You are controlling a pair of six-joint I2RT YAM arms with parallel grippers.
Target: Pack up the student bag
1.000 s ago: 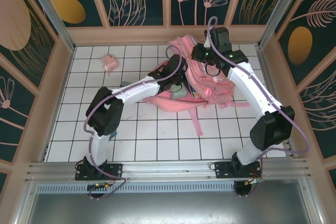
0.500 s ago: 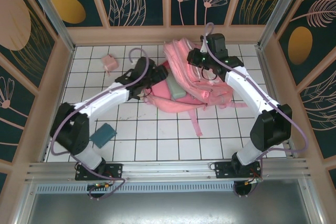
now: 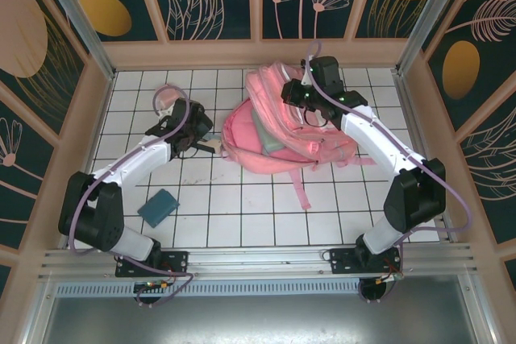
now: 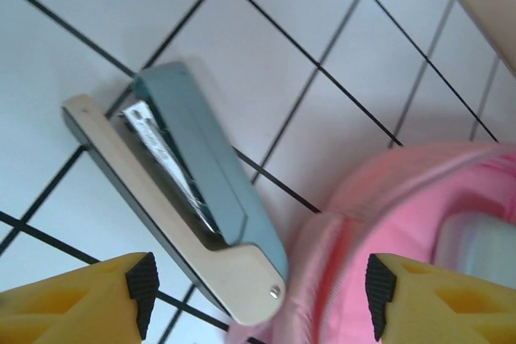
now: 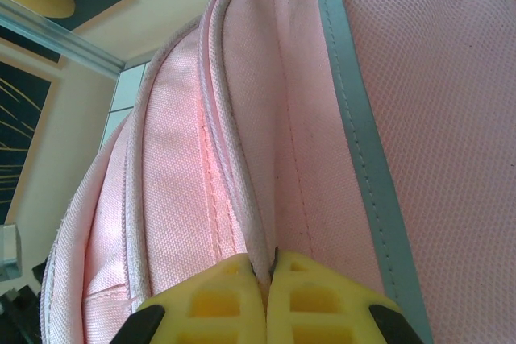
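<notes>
- Pink student bag (image 3: 242, 130) with a pale grey-green strip (image 5: 355, 118).
- Teal-topped, cream-based stapler (image 4: 210, 175).
- White-tiled table (image 3: 242, 199), dark grid lines.
- Yellow, black-tipped left gripper (image 4: 258, 292).
- Dark teal walls (image 3: 218, 6), gold and pink leaf motifs.

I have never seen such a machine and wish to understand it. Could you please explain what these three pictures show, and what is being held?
These are two robot arms fixed at the near edge of a tiled table. Each ends in a two-finger gripper. One picture looks down from above. The other two come from small cameras on the wrists. The right gripper is shut on a fold of the student bag, a big pink backpack lying open. The left gripper is open above what looks like a grey-green stapler, which lies beside the bag's rim. A small pink box and a flat teal item also lie on the table.
</notes>
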